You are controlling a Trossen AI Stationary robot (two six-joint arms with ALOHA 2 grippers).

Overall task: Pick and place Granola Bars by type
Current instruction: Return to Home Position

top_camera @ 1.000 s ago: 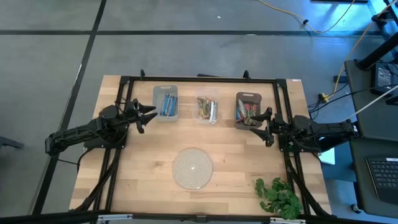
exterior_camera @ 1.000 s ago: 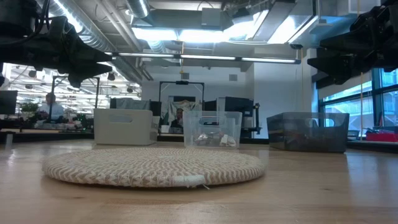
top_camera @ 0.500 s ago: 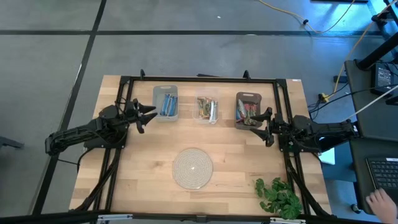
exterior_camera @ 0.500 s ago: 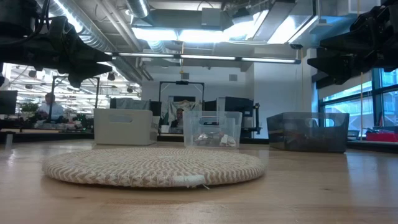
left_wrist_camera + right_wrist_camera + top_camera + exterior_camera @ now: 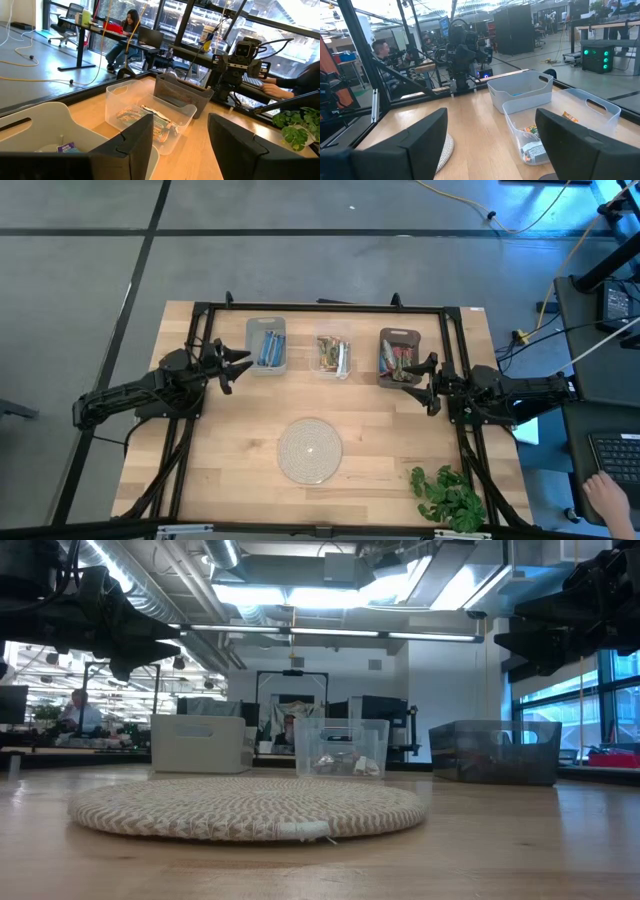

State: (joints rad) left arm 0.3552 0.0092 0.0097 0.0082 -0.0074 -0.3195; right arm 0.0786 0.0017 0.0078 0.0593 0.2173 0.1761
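Observation:
The granola bars lie in three bins along the table's far side. Blue bars [image 5: 267,347] fill the pale left bin [image 5: 266,328], tan-green bars [image 5: 332,355] the clear middle bin [image 5: 333,339], reddish multicolour bars [image 5: 396,361] the dark right bin [image 5: 400,336]. My left gripper [image 5: 238,366] hovers open just left of the pale bin. My right gripper [image 5: 421,379] hovers open at the dark bin's near right corner. Both are empty. The left wrist view shows the middle bin's bars [image 5: 150,120]; the right wrist view shows them too [image 5: 532,142].
A round pale woven mat [image 5: 309,449] lies at the table's middle near side, also seen in the low view [image 5: 250,807]. A leafy green sprig [image 5: 449,498] sits at the near right corner. A person's hand [image 5: 606,500] shows beyond the table's right edge.

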